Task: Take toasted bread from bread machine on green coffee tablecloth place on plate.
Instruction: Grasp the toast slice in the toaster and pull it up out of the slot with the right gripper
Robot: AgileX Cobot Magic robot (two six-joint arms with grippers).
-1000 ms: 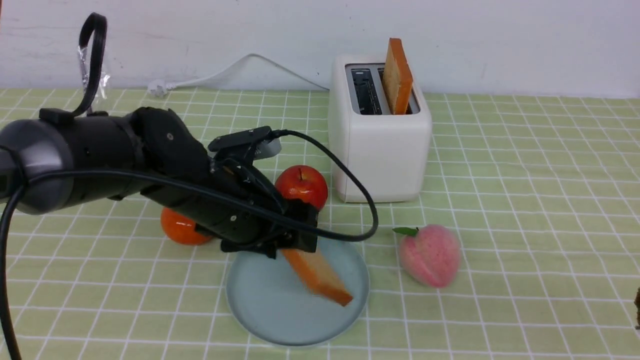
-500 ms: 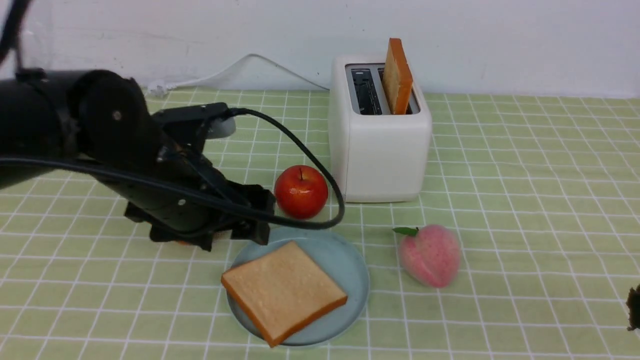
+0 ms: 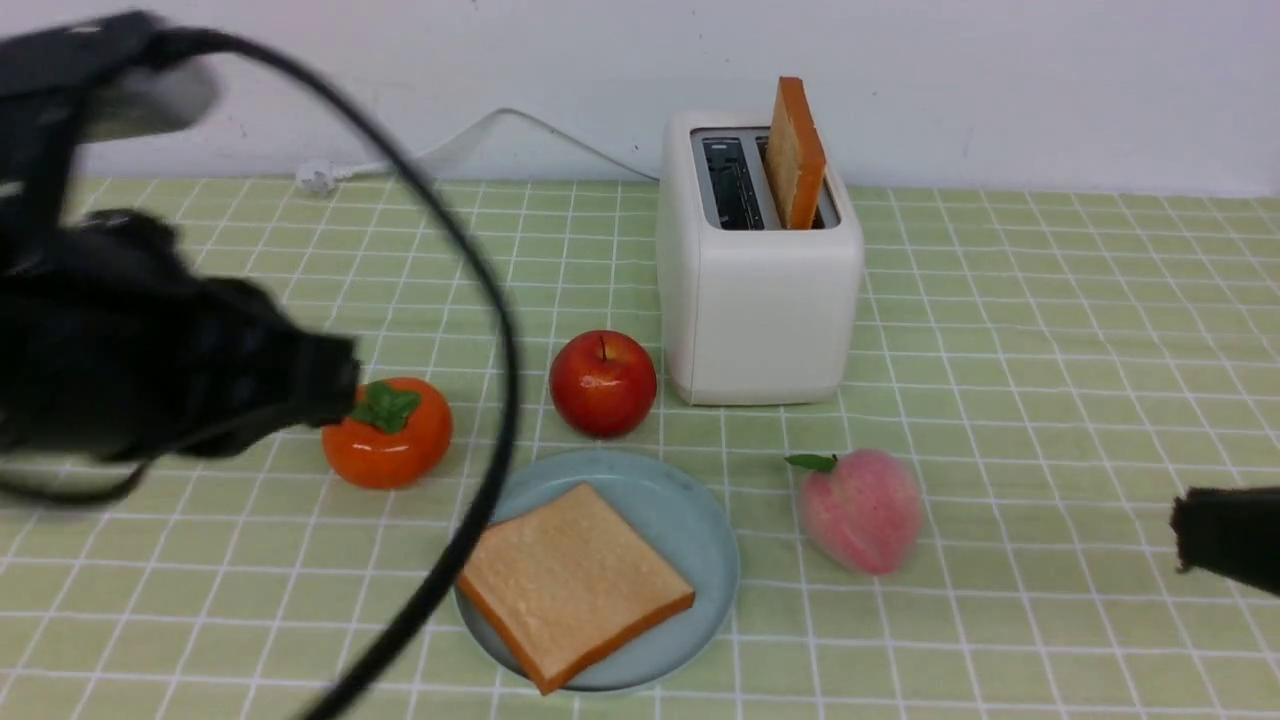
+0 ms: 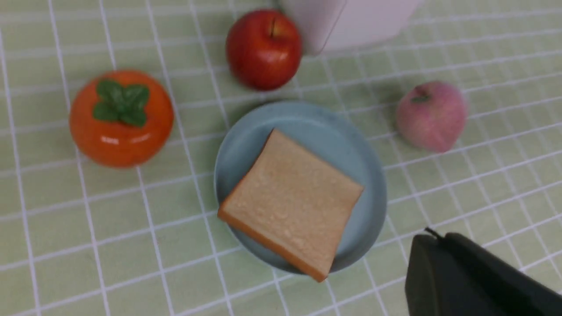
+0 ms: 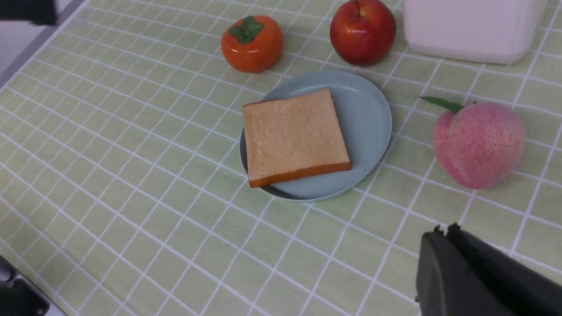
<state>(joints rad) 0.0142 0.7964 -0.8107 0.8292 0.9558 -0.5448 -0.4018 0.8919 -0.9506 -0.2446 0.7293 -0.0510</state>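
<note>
One slice of toasted bread (image 3: 575, 585) lies flat on the pale blue plate (image 3: 705, 520), one corner over the near rim. A second slice (image 3: 795, 150) stands upright in the right slot of the white bread machine (image 3: 760, 300) at the back of the green coffee tablecloth (image 3: 1000, 350). My left gripper (image 3: 340, 385) hangs blurred at the left, beside the persimmon, well clear of the plate. In the left wrist view it (image 4: 432, 237) is shut and empty above the cloth. My right gripper (image 3: 1185, 530) shows at the right edge, also shut (image 5: 443, 230) and empty.
An orange persimmon (image 3: 390, 435), a red apple (image 3: 603, 383) and a pink peach (image 3: 862, 510) ring the plate. The left arm's black cable (image 3: 480, 500) loops in front of the plate's left side. A white power cord (image 3: 470, 135) runs along the wall behind.
My left gripper let go of the toast, which now lies flat on the plate. It drew back to the left and shut. My right gripper has come further in from the right.
</note>
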